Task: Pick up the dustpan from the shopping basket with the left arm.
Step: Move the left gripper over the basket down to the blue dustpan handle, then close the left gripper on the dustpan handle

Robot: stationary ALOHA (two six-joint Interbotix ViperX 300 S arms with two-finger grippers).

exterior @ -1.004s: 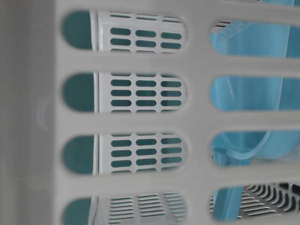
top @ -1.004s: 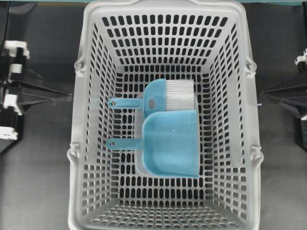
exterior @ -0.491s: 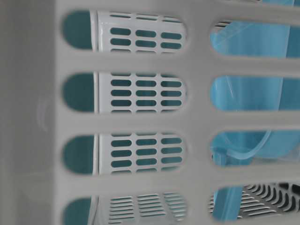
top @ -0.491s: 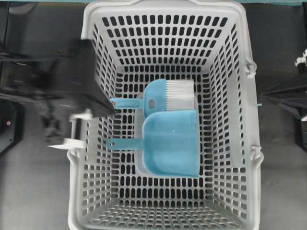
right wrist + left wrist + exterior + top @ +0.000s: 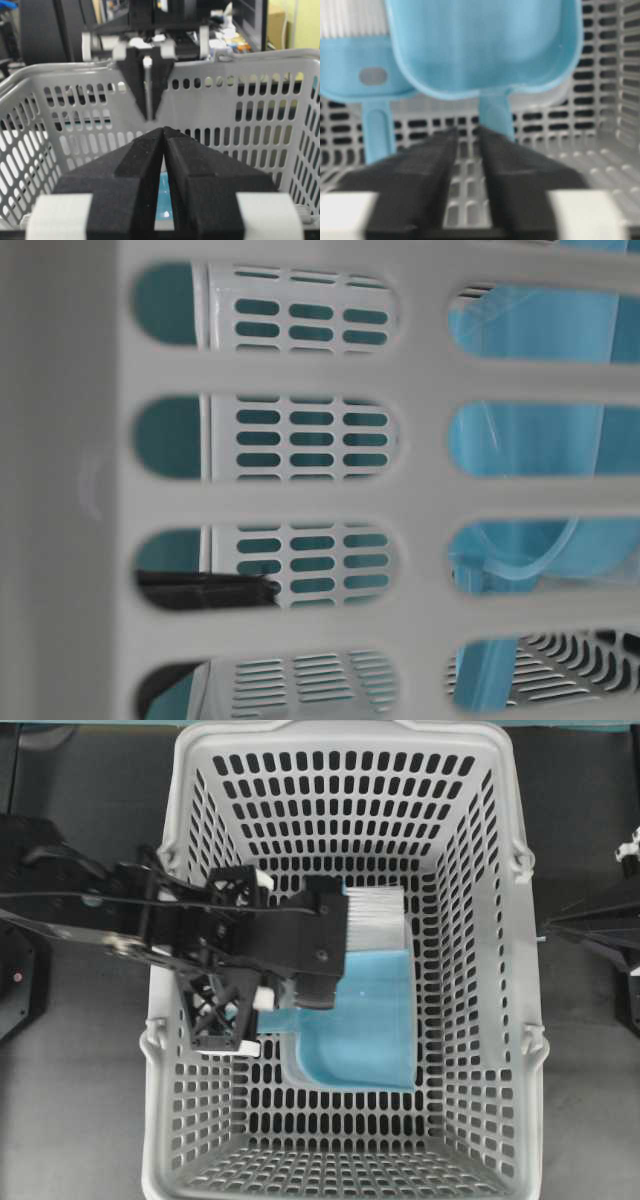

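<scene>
Left pincer [image 5: 468, 132] inside shopping basket [image 5: 190, 780], jaws narrow gap, empty, tips just short of dustpan [image 5: 485, 45] handle. Right pincer [image 5: 163, 131] pressed closed, outside basket.

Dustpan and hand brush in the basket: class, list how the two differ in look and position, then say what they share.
1. The dustpan is a wide, flat open scoop; the hand brush is smaller and carries white bristles.
2. In the left wrist view, the dustpan partly overlaps the hand brush.
3. The hand brush has a grey oval mark; the dustpan is plain.

Both are light blue plastic with thin handles, lying in the shopping basket.
</scene>
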